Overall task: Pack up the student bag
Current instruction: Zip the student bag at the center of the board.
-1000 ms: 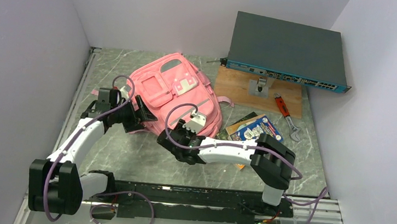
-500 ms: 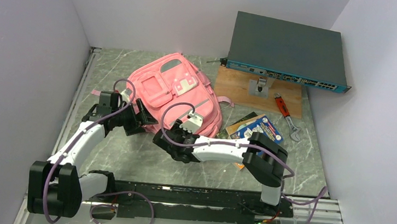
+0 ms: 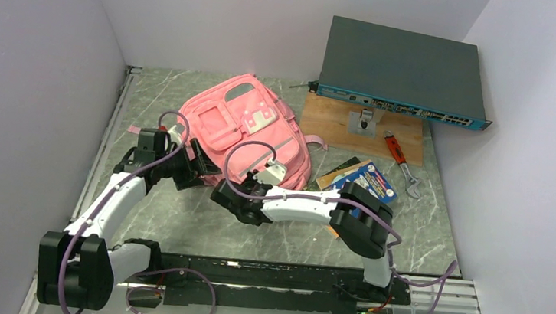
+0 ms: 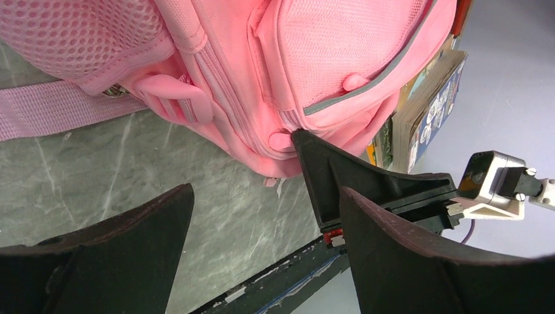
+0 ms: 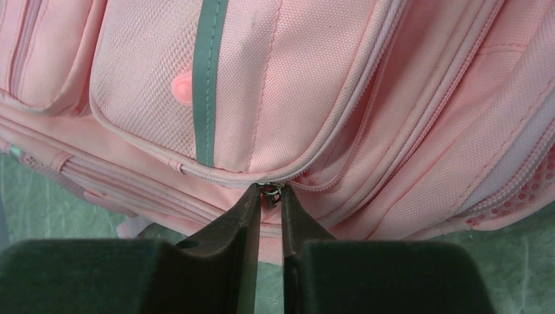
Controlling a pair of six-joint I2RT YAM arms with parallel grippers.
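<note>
The student bag (image 3: 243, 127) is a pink backpack lying flat on the marble table, front pockets up. My right gripper (image 3: 224, 189) is at its near edge. In the right wrist view, that gripper (image 5: 268, 196) has its black fingers pinched on the small metal zipper pull (image 5: 270, 191), just below the grey-striped front pocket of the bag (image 5: 275, 85). My left gripper (image 3: 195, 166) stands open beside the bag's near-left corner. Bare table and part of my right gripper show between its fingers in the left wrist view (image 4: 265, 196), and the bag (image 4: 314, 59) lies just beyond them.
A dark network switch (image 3: 402, 73) rests on a wooden board (image 3: 332, 120) at the back right. A red-handled wrench (image 3: 401, 163) lies beside it. Books (image 3: 361, 179) sit right of the bag, partly under my right arm. Walls close in on three sides.
My right gripper has moved down a little at the bag's near edge and its jaws have narrowed onto the zipper pull. The left gripper has barely moved and stays open.
</note>
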